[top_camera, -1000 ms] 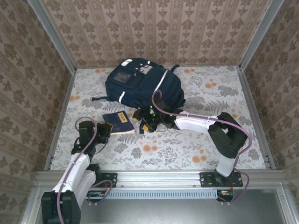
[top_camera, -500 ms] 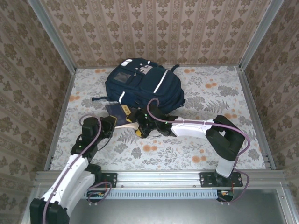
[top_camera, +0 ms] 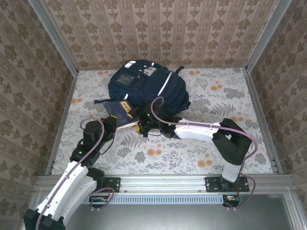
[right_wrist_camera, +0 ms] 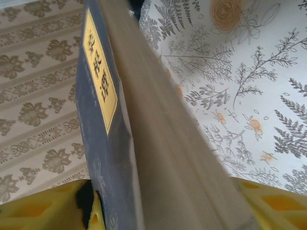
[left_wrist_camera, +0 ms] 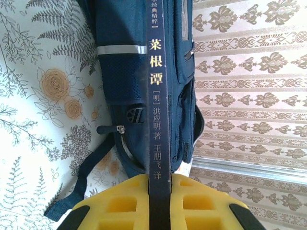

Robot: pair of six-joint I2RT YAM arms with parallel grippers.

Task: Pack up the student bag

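Navy-blue yellow-labelled book [top_camera: 121, 114] is tilting up toward navy-blue fabric backpack [top_camera: 148, 88] just beyond; left gripper [top_camera: 114, 124] clenching its spine, right gripper [top_camera: 138, 126] hold unclear.

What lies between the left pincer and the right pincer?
A dark blue book lies between the left pincer and the right pincer, just before the student bag; the top view shows this.

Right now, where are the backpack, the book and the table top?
backpack [top_camera: 144, 88], overhead view, on its dark blue front panel.
book [left_wrist_camera: 158, 96], left wrist view, on its lettered spine.
table [top_camera: 184, 154], overhead view, on a bare flowered patch.
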